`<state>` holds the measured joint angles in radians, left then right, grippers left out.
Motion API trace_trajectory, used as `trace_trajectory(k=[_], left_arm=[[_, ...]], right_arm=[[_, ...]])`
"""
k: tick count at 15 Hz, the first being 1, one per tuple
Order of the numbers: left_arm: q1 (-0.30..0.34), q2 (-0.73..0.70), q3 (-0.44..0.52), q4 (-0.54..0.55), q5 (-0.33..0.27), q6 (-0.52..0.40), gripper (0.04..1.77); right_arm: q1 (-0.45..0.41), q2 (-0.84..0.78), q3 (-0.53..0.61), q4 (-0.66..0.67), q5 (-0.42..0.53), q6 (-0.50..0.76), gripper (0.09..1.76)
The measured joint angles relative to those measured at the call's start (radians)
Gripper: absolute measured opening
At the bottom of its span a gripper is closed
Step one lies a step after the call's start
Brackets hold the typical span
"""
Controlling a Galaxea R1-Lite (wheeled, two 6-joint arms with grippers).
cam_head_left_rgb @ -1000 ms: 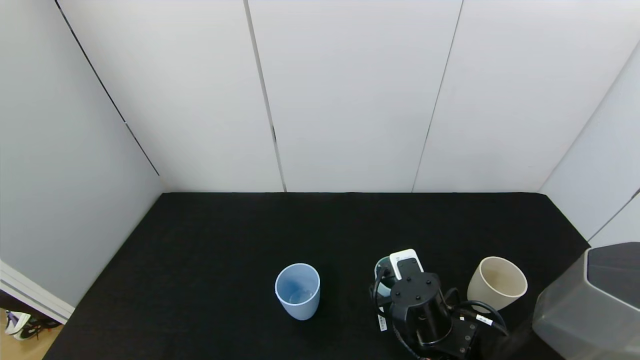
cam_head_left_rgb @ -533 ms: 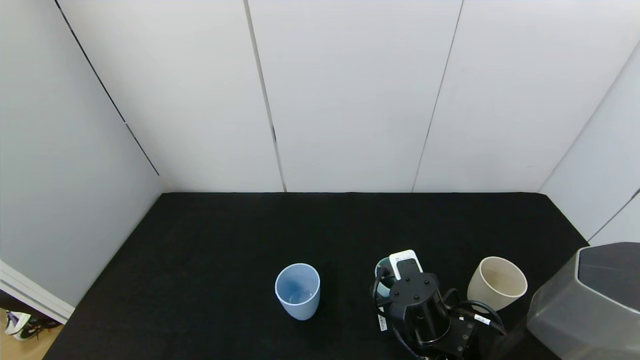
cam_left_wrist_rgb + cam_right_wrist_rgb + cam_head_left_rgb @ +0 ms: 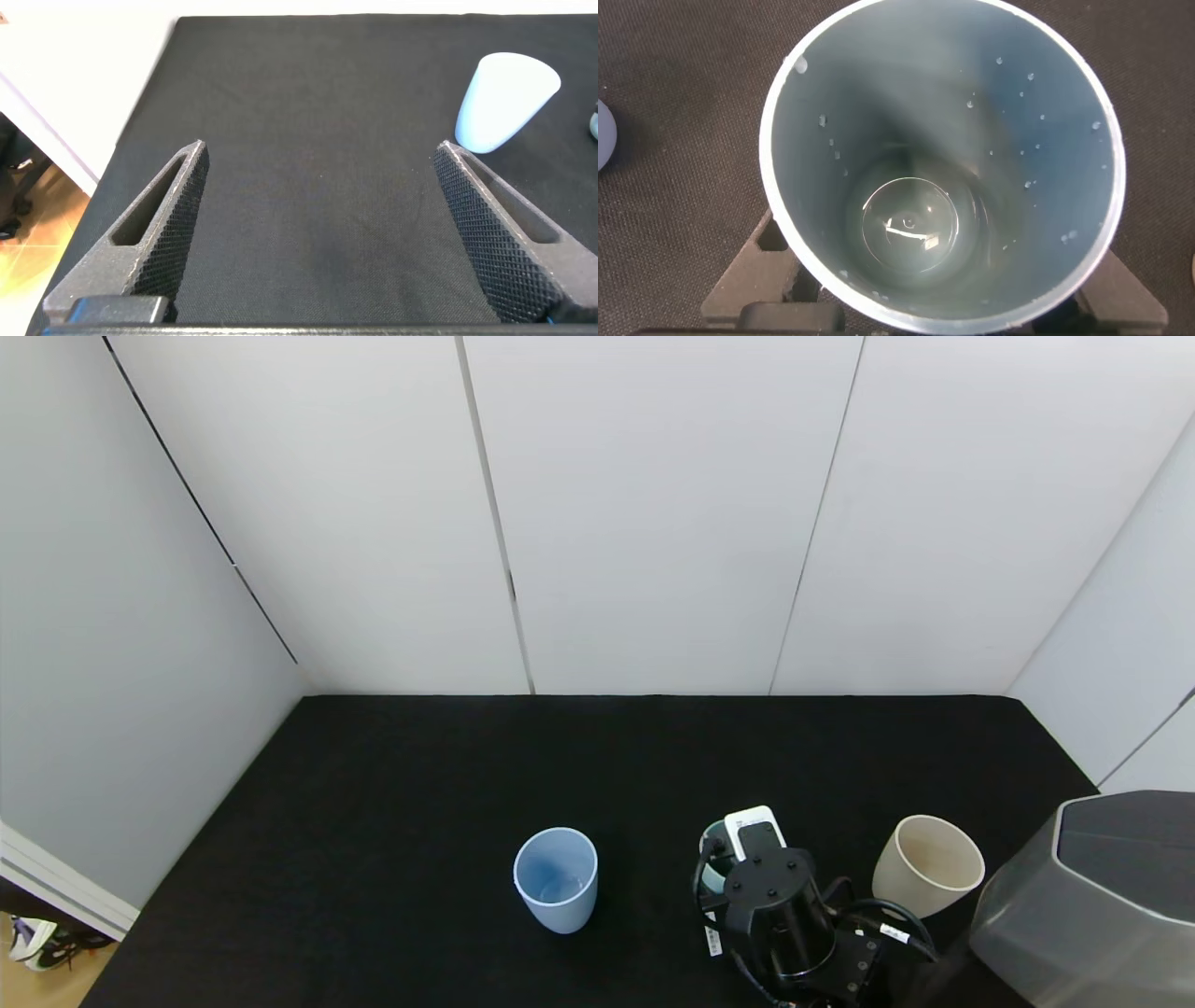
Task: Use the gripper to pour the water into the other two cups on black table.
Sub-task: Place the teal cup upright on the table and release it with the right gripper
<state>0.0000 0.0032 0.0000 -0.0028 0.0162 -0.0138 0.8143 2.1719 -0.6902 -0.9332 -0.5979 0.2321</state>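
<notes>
Near left edge: left gripper is parked there, out of the head view; its fingers are spread wide above the black table and touch nothing.
Left of centre: pale blue cup stands upright on the near half of the table, well apart from the working arm; a faint glint at its bottom suggests a little water, though that cannot be told for sure.
Centre right: right gripper sits over the teal-green cup, which stands between the other two cups.
Right gripper's hold: its two fingers flank the teal-green cup low on either side, closed in against the wall as far as the wrist view shows; it appears to be gripping the cup.
Water: only a small clear pool lies at the bottom of the teal-green cup, with droplets up the inner wall.
Near right: cream-beige cup stands just beside the right arm, any water in it hard to make out.
Change over the last second: the cups have not moved; the right wrist has barely moved and the grey arm housing has slid left.
Meaning for the task: the arm seems to have set the teal-green cup down and to be about to let go, with the pouring apparently already done.
</notes>
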Motion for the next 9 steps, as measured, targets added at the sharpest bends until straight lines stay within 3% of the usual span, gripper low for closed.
trace_trajectory(k=[3, 9], left_arm=[[0.000, 0.000, 0.000, 0.000, 0.000, 0.000, 1.72], [0.000, 0.000, 0.000, 0.000, 0.000, 0.000, 1.72]], right_arm=[[0.000, 0.002, 0.001, 0.000, 0.000, 0.000, 1.19], [-0.001, -0.001, 0.004, -0.017, -0.002, 0.000, 1.46]])
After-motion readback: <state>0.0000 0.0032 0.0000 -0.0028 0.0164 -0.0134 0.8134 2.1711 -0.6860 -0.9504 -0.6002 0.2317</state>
